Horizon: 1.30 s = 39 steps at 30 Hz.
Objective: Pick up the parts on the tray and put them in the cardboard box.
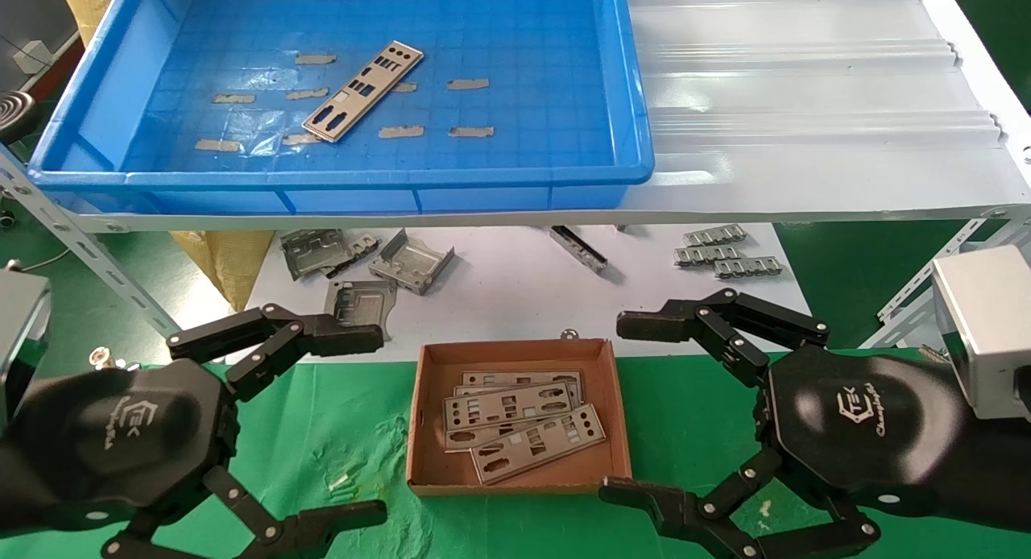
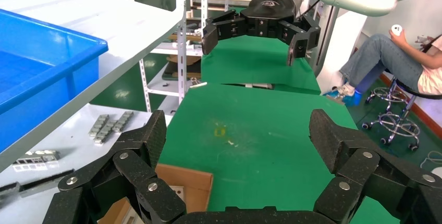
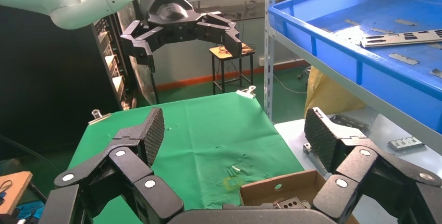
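One silver-grey punched part (image 1: 362, 90) lies slantwise on the floor of the blue tray (image 1: 97, 84) on the upper shelf. It also shows in the right wrist view (image 3: 401, 37). The cardboard box (image 1: 515, 350) sits on the green cloth between my grippers and holds several overlapping parts (image 1: 523, 426). My left gripper (image 1: 358, 426) is open and empty just left of the box. My right gripper (image 1: 628, 407) is open and empty just right of it. The box corner shows in the left wrist view (image 2: 190, 178) and the right wrist view (image 3: 281, 188).
Bent grey brackets (image 1: 411, 261) and ribbed clips (image 1: 725, 253) lie on the white lower surface behind the box. A white corrugated sheet (image 1: 805, 84) lies right of the tray. The shelf's front edge (image 1: 515, 217) overhangs the lower surface. A person (image 2: 396, 52) sits beyond the table.
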Each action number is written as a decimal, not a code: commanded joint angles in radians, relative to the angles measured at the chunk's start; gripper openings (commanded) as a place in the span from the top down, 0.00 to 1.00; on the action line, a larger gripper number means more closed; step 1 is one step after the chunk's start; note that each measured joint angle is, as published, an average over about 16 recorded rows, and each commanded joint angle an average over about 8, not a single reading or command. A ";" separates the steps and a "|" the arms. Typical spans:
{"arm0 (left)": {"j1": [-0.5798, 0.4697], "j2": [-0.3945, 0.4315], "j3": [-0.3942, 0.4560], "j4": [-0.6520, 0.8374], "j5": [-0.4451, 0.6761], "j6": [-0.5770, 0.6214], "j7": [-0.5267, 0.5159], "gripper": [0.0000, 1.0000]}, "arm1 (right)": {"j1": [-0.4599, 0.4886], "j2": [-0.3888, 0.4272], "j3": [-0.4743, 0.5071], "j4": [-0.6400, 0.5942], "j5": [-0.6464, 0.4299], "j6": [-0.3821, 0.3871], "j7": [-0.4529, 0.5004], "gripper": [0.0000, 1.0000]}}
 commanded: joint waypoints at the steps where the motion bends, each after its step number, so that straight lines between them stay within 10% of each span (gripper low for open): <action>1: 0.000 0.000 0.000 0.000 0.000 0.000 0.000 0.00 | 0.000 0.000 0.000 0.000 0.000 0.000 0.000 0.00; 39: -0.001 0.001 0.001 0.002 0.000 0.000 0.000 0.00 | 0.000 0.000 0.000 0.000 0.000 0.000 0.000 0.00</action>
